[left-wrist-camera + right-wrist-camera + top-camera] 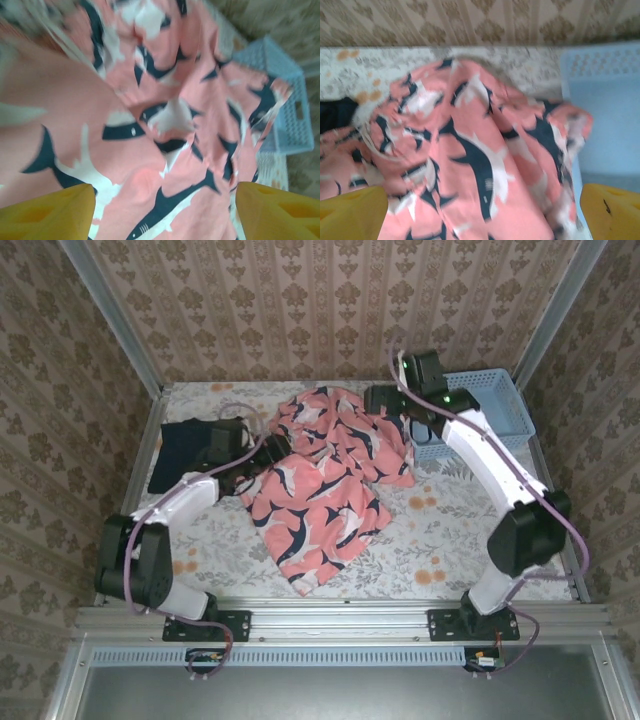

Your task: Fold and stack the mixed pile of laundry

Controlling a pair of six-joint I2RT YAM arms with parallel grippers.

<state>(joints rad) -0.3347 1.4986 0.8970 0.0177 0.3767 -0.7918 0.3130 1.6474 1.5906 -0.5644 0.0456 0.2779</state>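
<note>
Left gripper [165, 202] and right gripper [482, 207] hover, jaws apart, over crumpled pink garment [320, 490] (probably to spread it flat).

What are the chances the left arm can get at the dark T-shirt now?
Probably yes: the dark T-shirt lies uncovered beside that arm's wrist; the left pincer, open over the pink garment, would just need to draw back.
</note>
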